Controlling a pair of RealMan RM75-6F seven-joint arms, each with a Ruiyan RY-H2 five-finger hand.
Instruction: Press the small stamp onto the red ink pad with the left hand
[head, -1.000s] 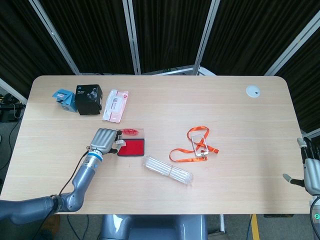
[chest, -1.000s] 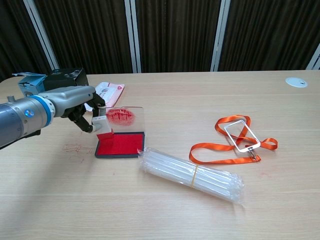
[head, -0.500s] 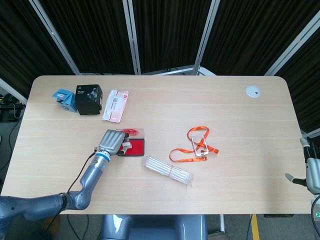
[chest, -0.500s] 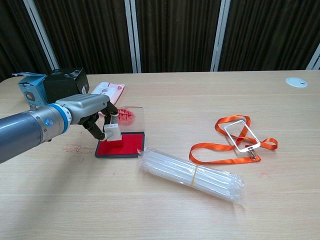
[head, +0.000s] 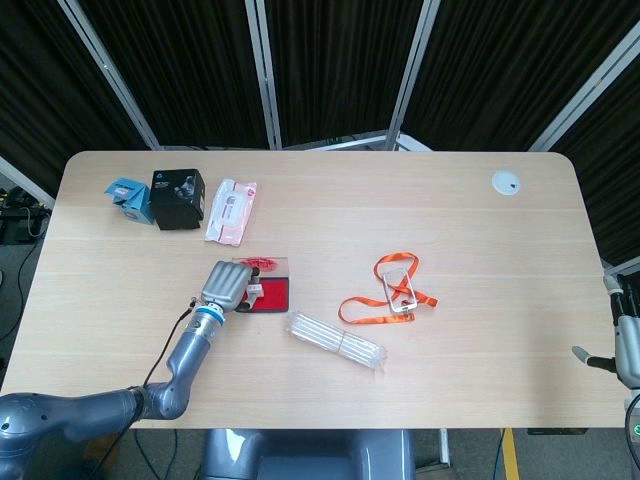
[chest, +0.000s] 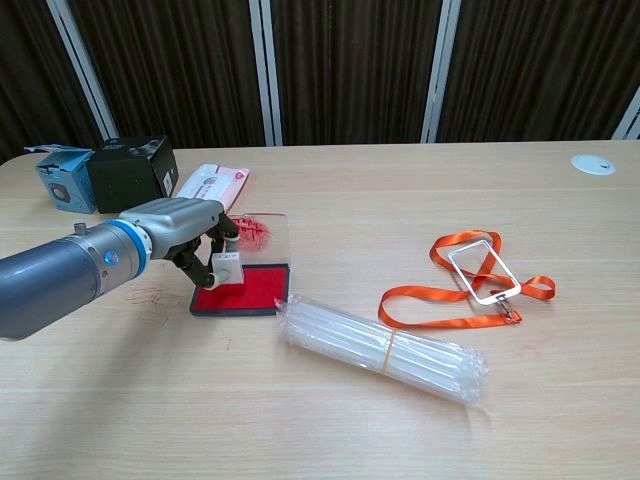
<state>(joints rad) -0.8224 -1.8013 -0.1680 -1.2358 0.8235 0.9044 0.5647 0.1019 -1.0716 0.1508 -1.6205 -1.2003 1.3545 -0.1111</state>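
My left hand holds the small white stamp between thumb and fingers. The stamp's base sits on or just above the red ink pad; I cannot tell whether it touches. The pad's clear lid, smeared with red ink, stands open behind it. At the right edge of the head view, only part of my right hand shows, off the table; its fingers are hard to make out.
A bundle of clear tubes lies just right of the pad. An orange lanyard with a badge holder lies further right. A black box, a blue box and a tissue pack sit at the back left. A white disc is far right.
My left hand carried the stamp rightward from the pad's left edge to over the red surface and lowered it. The right hand stayed put.
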